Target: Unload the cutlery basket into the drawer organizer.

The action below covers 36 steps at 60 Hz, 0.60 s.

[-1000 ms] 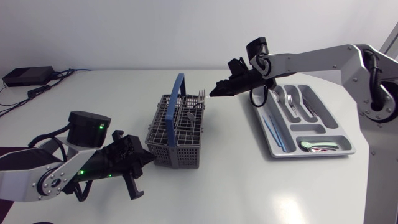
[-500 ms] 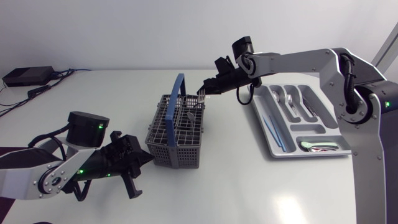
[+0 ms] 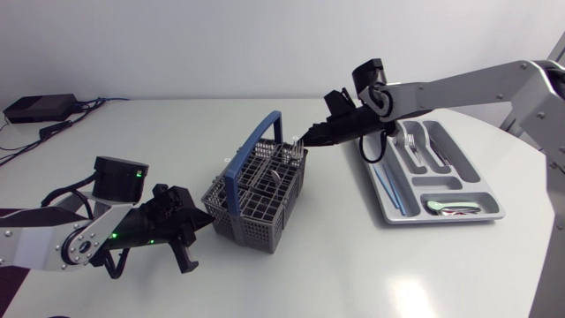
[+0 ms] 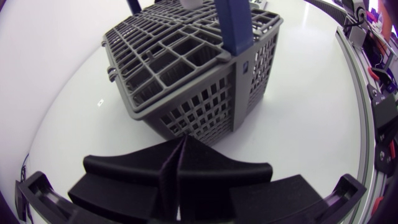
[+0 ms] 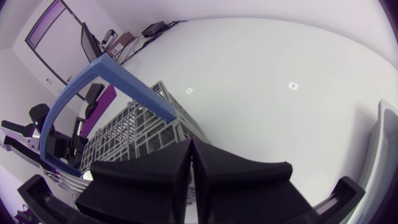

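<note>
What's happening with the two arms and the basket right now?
Left gripper shut, tip at the basket near corner. Right gripper shut at its far rim, by the cutlery inside. Nothing in the way.

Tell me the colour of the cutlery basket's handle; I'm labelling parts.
The handle is blue, over the grey basket; the head view shows it best.

Small black box (image 3: 37,107) with cables (image 3: 69,123) on the white table (image 3: 291,274)
</note>
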Motion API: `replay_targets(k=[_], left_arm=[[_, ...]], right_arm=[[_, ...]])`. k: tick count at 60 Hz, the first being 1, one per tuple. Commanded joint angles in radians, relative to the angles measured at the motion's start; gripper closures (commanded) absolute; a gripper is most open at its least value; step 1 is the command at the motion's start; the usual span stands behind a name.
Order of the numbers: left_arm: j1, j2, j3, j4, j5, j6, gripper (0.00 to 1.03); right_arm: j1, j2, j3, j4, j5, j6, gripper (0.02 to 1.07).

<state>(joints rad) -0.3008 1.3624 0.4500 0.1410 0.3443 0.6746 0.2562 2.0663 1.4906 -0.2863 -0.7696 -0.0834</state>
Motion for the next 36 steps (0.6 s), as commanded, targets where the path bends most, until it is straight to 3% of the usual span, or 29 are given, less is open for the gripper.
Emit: replay_targets(k=[1,28,36], left_arm=[[0.015,0.043,0.042,0.034,0.01,0.013,0.86],[0.068,0.196,0.208,0.068,0.035,0.002,0.86],[0.103,0.219,0.236,0.068,0.048,0.003,0.86]], right_arm=[[0.026,-0.035,-0.132,-0.048,-0.031,-0.035,0.97],[0.017,-0.282,-0.443,-0.056,-0.036,-0.064,0.98],[0.005,-0.35,-0.483,-0.031,0.018,-0.062,0.98]])
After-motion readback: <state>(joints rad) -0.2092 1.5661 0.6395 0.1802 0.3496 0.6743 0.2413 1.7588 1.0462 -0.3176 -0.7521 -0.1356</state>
